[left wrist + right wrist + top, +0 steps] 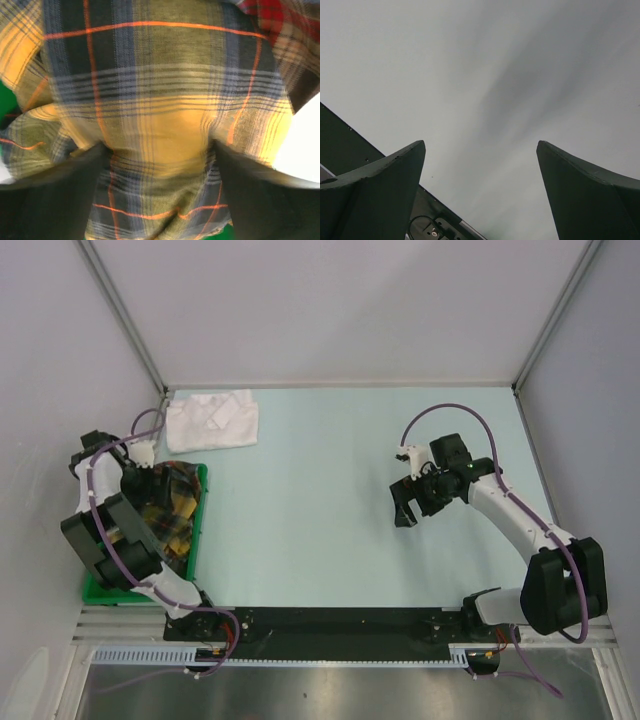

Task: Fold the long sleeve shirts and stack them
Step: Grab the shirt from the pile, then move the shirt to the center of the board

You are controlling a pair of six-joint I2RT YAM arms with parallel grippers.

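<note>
**A:** Well, how does the left tool point(157, 150) stand?

**B:** Released. Its two dark fingers point(50, 195) are spread wide and pressed down into the yellow-and-black plaid shirt point(150, 90), with a hump of the cloth rising between them. They are not clamped on it.

**A:** And around it?

**B:** A corner of the red plaid shirt point(272, 20) shows just beside the yellow one. Both lie crumpled in the green bin point(203, 500) at the left edge of the tabletop point(320, 500).

**A:** The right tool point(480, 145)?

**B:** Also released and holding nothing, it hangs above the bare right half of the tabletop.

**A:** The third shirt?

**B:** The white shirt point(212, 420) lies folded at the far left corner, just beyond the bin.

**A:** The surface and room?

**B:** The tabletop is pale blue-green and smooth. Plain grey walls point(330, 300) close three sides, with metal posts point(120, 310) at the corners and a black rail point(330, 625) along the near edge.
</note>
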